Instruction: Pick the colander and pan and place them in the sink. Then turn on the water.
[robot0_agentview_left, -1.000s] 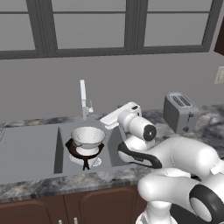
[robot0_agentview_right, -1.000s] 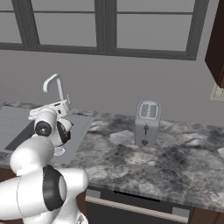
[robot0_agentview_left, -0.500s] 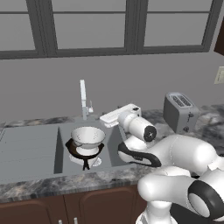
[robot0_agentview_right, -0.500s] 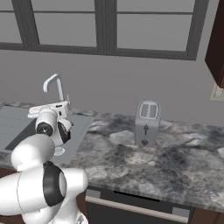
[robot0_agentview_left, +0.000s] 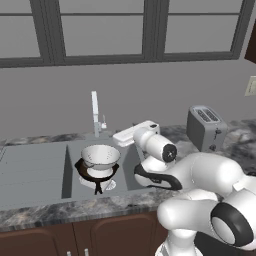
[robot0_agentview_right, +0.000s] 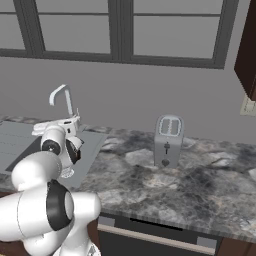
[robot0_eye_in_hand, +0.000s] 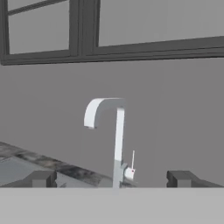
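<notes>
- A simulated kitchen with a grey wall (robot0_agentview_left: 125, 90) and dark-framed windows (robot0_agentview_left: 105, 30) above a long counter.
- The counter (robot0_agentview_right: 190, 180) is dark mottled granite, with brown wooden cabinet doors (robot0_agentview_left: 100, 235) beneath it.
- A grey metal sink (robot0_agentview_left: 70, 165) is set into the counter, with a flat ridged drainboard (robot0_agentview_left: 30, 167) on its left side as seen from the left base view.
- In the basin sits a dark pan (robot0_agentview_left: 85, 169), and the white perforated colander (robot0_agentview_left: 100, 156) rests upright on top of it.
- A tall slim pale tap (robot0_eye_in_hand: 111, 135) stands at the back edge of the sink, its spout curving over at the top and a small thin lever (robot0_eye_in_hand: 132, 161) low on its side.
- A silver two-slot toaster (robot0_agentview_right: 168, 141) stands on the counter, well apart from the sink.
- The white arm reaches towards the tap. The gripper (robot0_eye_in_hand: 111, 178) has its two dark fingertips (robot0_eye_in_hand: 41, 178) spread wide, with nothing between them, level with the tap's base.
</notes>
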